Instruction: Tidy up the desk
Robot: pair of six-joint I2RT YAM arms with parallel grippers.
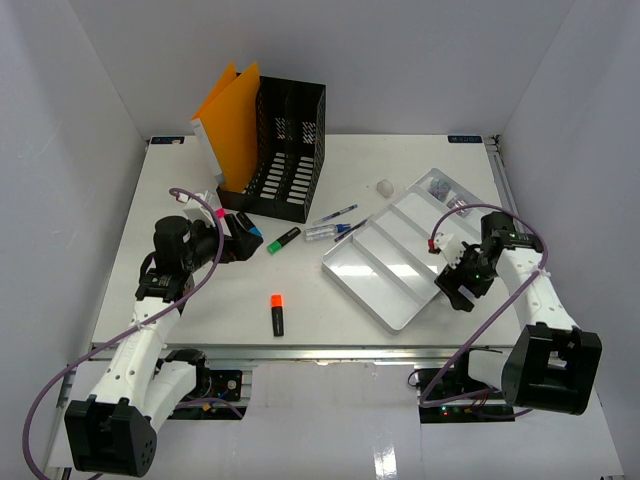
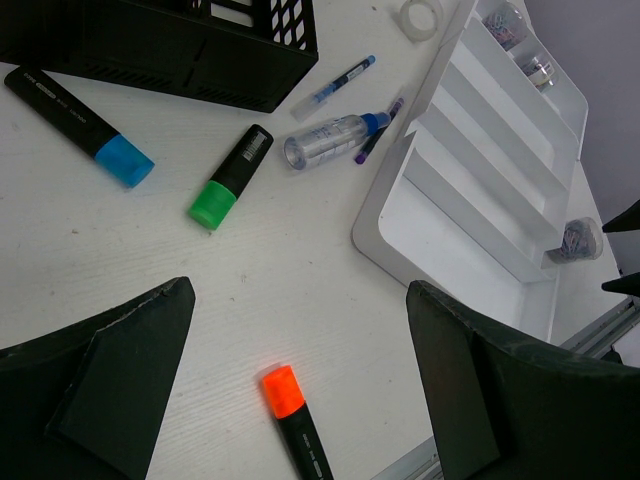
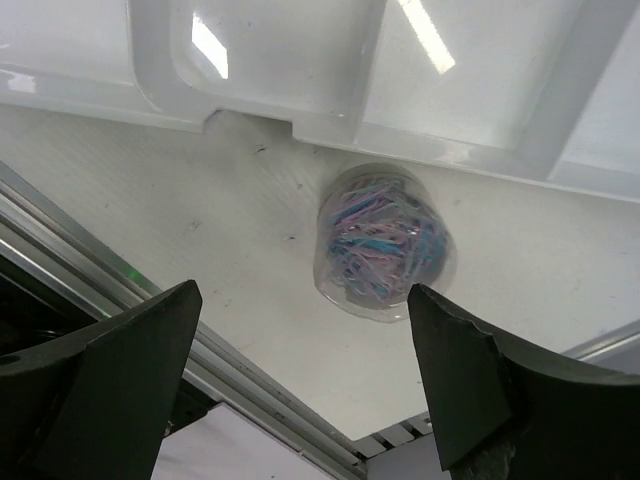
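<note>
The white desk (image 1: pixel 330 320) carries loose stationery. An orange-capped highlighter (image 1: pixel 277 313) lies near the front rail and shows below my left jaws in the left wrist view (image 2: pixel 292 420). A green-capped highlighter (image 2: pixel 231 175) and a blue-capped one (image 2: pixel 80 112) lie by the black file holder (image 1: pixel 285 140). My left gripper (image 1: pixel 243 245) is open and empty above the desk (image 2: pixel 300 290). My right gripper (image 1: pixel 462 285) is open (image 3: pixel 300 295) just short of a clear tub of coloured paper clips (image 3: pixel 385 240), which stands on the desk against the white tray (image 1: pixel 345 268).
Orange folders (image 1: pixel 235 115) stand in the file holder. Two pens (image 2: pixel 335 85) and a clear bottle (image 2: pixel 325 140) lie left of the tray. A tape roll (image 1: pixel 385 186) sits behind it. Small clip tubs (image 2: pixel 508 22) sit in the tray's far compartment. The metal rail (image 3: pixel 150 300) is close.
</note>
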